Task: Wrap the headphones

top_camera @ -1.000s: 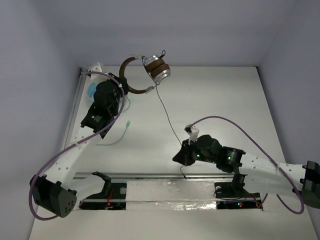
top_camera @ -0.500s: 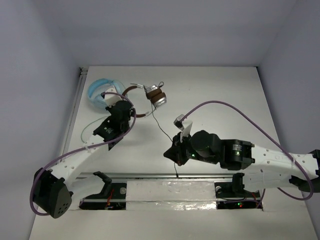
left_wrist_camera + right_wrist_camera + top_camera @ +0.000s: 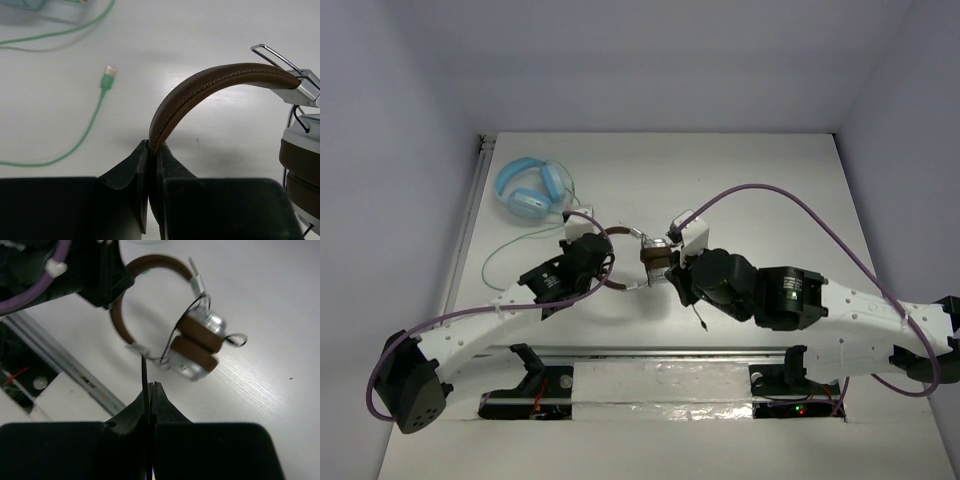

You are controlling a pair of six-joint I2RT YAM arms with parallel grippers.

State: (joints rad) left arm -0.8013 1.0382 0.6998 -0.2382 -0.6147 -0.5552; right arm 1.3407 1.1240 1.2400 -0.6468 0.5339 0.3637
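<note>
Both arms have swung in twd table [image 3: 770, 180] centre since a sec ago: left gripper [image 3: 151, 155] clenched on headband [image 3: 210, 82], right gripper [image 3: 150, 390] pinching thin cable [image 3: 144, 371], headphones [image 3: 655, 262] held btwn them. Risk: cable slips thru jaws or snags on cups [image 3: 212, 321] if right arm pulls too hard.

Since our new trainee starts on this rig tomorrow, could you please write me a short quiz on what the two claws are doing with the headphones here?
1. True or false: the left claw is shut on the brown headband of the headphones.
2. What does the right claw pinch? A) an ear pad B) the thin black cable C) the green cable
3. Fill in: seen from above, the light blue headphones lie on the ___ arm's side.

Key: 1 true; 2 B; 3 left.
</note>
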